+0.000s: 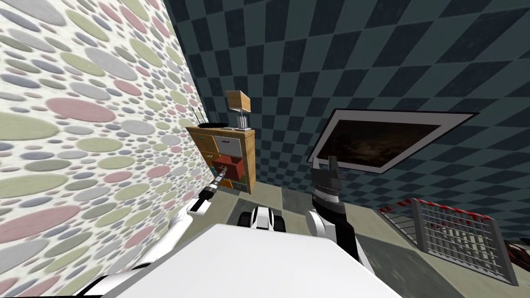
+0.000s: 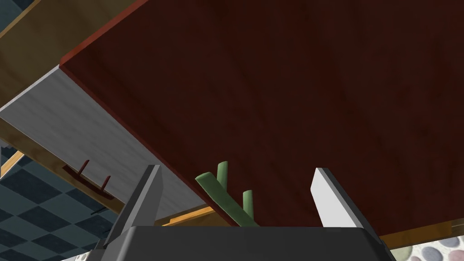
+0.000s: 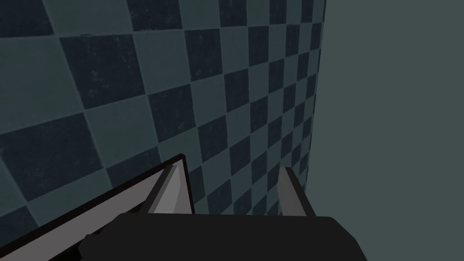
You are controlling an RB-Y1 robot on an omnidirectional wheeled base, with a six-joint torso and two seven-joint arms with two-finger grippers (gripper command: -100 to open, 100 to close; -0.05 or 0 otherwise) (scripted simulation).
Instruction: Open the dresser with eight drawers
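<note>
Standing in the corner where the spotted wall meets the checkered wall, the dresser has its red drawer jutting out from its front. At that drawer the left gripper is spread wide, the green handle loose between its fingers, gripping nothing. Right of the dresser, the right gripper is raised, parted and empty
</note>
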